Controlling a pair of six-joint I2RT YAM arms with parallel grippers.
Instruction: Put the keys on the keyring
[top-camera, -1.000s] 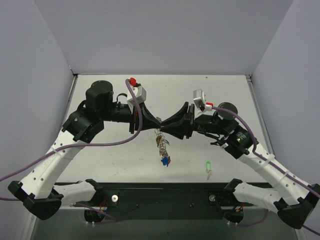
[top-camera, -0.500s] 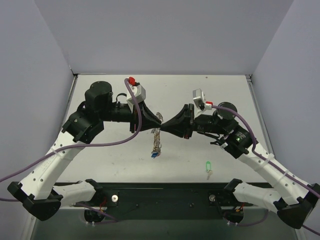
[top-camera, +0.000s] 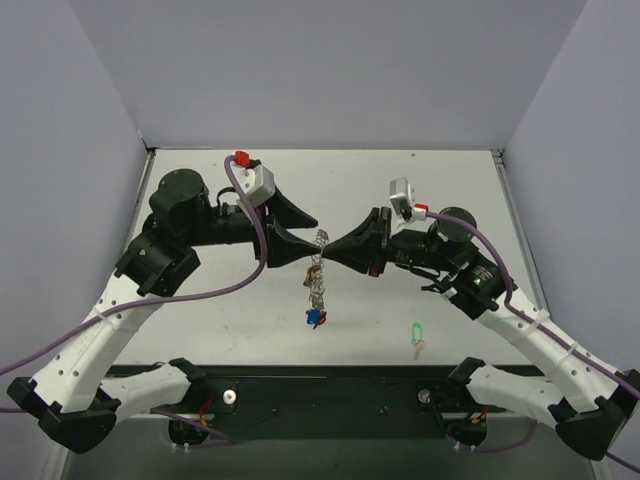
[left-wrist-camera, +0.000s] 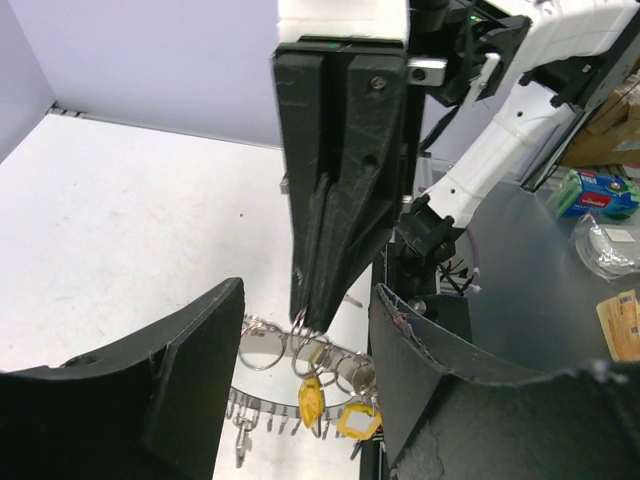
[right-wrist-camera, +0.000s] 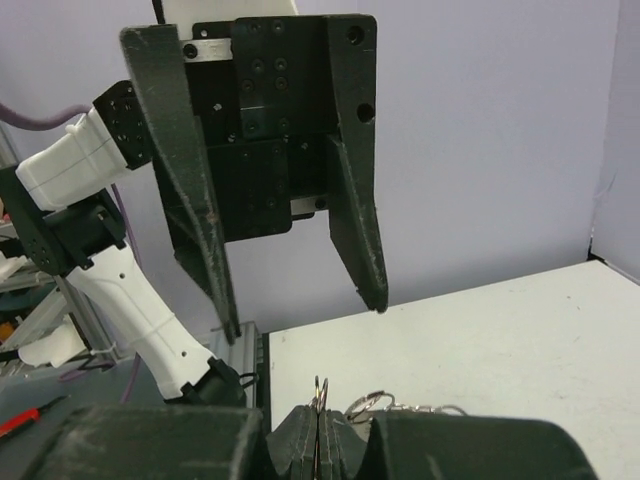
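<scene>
Above the white counter (top-camera: 200, 320) the two pincers meet tip to tip. The left pincer (right-wrist-camera: 303, 318) is spread, its fingers flanking the tip of the right pincer (left-wrist-camera: 308, 318) and gripping nothing. The right pincer is pressed together, pinching the upper edge of the keyring (top-camera: 317, 272). The keyring is silvery with a bumpy, coiled rim and hangs directly below the right pincer. The blue and red keys (top-camera: 316, 319) dangle at its lowest point, and the yellow keys (left-wrist-camera: 311, 394) also hang from it. The green key (top-camera: 416, 331) lies on the counter, well apart from the right pincer on its near right side.
</scene>
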